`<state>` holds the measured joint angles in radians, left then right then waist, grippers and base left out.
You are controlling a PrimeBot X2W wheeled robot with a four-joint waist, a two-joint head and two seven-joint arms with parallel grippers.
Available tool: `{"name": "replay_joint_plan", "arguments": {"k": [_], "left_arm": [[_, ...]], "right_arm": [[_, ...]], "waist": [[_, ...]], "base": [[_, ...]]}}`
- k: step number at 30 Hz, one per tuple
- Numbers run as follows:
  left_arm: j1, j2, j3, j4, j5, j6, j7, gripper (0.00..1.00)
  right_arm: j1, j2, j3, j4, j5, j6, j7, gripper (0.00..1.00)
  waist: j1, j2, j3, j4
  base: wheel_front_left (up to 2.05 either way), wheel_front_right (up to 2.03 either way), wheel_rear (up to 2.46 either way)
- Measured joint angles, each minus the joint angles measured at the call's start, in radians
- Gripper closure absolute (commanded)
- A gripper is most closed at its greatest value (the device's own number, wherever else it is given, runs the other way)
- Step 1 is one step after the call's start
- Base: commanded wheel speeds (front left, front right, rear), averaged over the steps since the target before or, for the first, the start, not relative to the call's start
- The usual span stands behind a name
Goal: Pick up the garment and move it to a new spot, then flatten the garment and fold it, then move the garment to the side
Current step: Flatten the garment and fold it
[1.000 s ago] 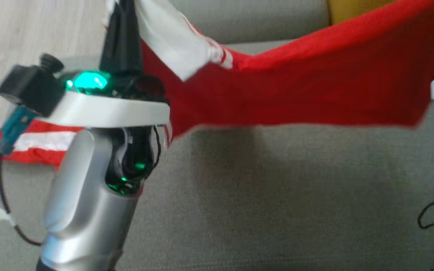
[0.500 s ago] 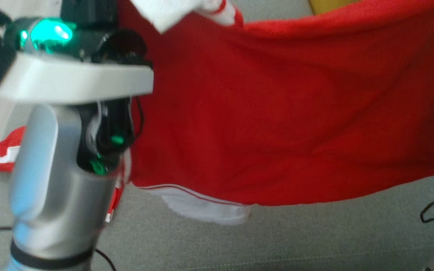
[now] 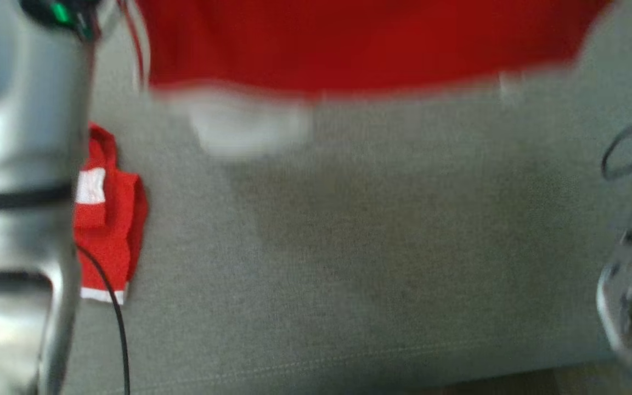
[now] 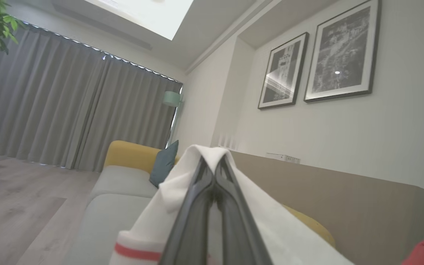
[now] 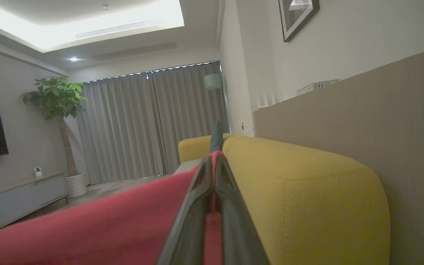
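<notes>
**Red garment hanging between both grippers**

You are holding the garment point(image 3: 349, 44) stretched above the grey sofa seat point(image 3: 376, 263). The left gripper point(image 4: 215, 163) is pinching its white trim with fingers pressed together, and the right gripper point(image 5: 214, 160) is pinching red fabric the same way. Such thin pinches are risking a slip, and the blurred hem may bunch on landing. The seat below is lying open. A red-and-white cloth point(image 3: 110, 219) and a black cable point(image 3: 113, 307) are crowding the edge by your left arm point(image 3: 14, 164).

garment point(image 3: 349, 38) hanging above sofa seat point(image 3: 376, 263), smaller cloth point(image 3: 113, 219) on seat left, beside left arm point(image 3: 14, 164)
</notes>
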<state>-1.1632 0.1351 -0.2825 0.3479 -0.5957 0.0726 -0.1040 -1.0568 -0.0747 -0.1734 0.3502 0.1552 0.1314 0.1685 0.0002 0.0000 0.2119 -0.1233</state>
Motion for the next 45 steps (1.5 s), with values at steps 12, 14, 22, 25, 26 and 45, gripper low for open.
{"name": "replay_joint_plan", "arguments": {"k": [12,14,22,25,26,45], "left_arm": [[-0.301,-0.077,0.002,0.323,0.031,-0.096,-0.144,1.00],[-0.277,-0.081,-0.006,0.351,0.031,-0.113,-0.146,1.00],[-0.063,-0.097,-0.021,0.379,0.055,-0.146,-0.152,1.00],[0.031,-0.090,-0.021,0.362,0.078,-0.166,-0.152,1.00],[0.063,-0.085,-0.025,0.354,0.087,-0.173,-0.152,1.00],[0.591,0.082,-0.259,0.139,-0.029,-0.197,-0.066,1.00]], "right_arm": [[-0.340,-0.089,0.007,0.436,-0.005,0.000,-0.401,1.00],[-0.316,-0.081,0.010,0.489,0.022,0.000,-0.409,1.00],[-0.150,-0.072,0.119,0.674,0.141,0.000,-0.399,1.00],[-0.114,-0.090,0.204,0.695,0.185,0.000,-0.350,1.00],[-0.102,-0.101,0.234,0.695,0.198,0.000,-0.333,1.00],[0.241,-0.368,0.685,0.555,0.432,0.000,-0.051,1.00]], "waist": [[-0.0001,0.0000,0.175,0.036],[0.0001,0.0000,0.195,0.044],[0.0002,-0.0001,0.254,0.078],[-0.0001,0.0000,0.240,0.083],[-0.0002,0.0000,0.232,0.084],[-0.0002,0.0000,0.010,0.126]], "base": [[0.00,0.00,0.00],[0.00,0.00,0.00],[0.00,0.00,0.00],[0.00,0.00,0.00],[0.00,0.00,0.00],[0.00,0.00,0.00]]}}
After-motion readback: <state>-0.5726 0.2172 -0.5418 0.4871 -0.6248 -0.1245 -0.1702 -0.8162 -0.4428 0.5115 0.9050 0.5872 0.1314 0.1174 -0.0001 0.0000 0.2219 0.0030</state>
